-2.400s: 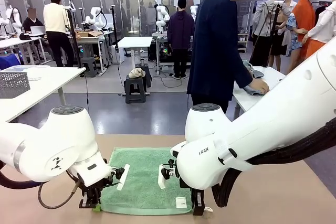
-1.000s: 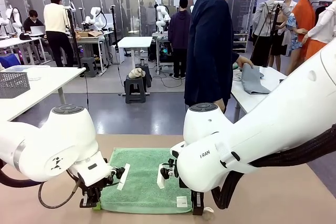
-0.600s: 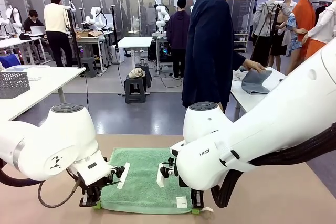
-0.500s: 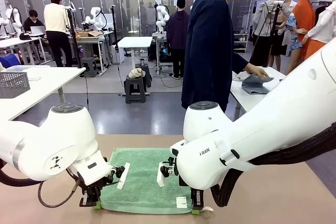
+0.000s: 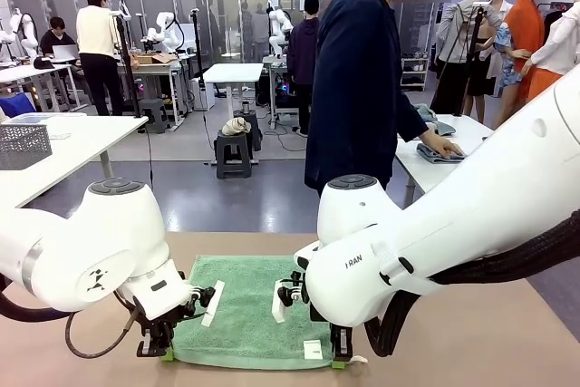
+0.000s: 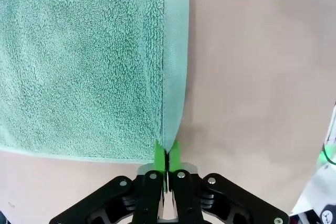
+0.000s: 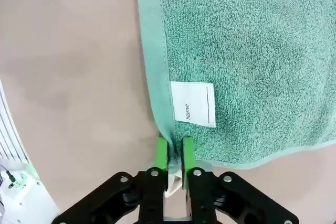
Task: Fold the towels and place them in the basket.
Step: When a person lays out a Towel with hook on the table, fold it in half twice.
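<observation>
1. Green towel (image 5: 249,310) flat on table (image 5: 471,342) at its near edge, long axis seemingly left-right.
2. Left jaws pinch its near-left corner, right jaws its near-right corner by label (image 7: 193,103); both closed on cloth.
3. Towel body lies ahead, toward far edge; fold probably goes there.

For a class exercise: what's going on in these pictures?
A green towel lies flat on the table. The left gripper pinches one near corner, and the right gripper pinches the other, beside the white label. No fold is made yet. The person faces a side table, hand on a grey cloth.
</observation>
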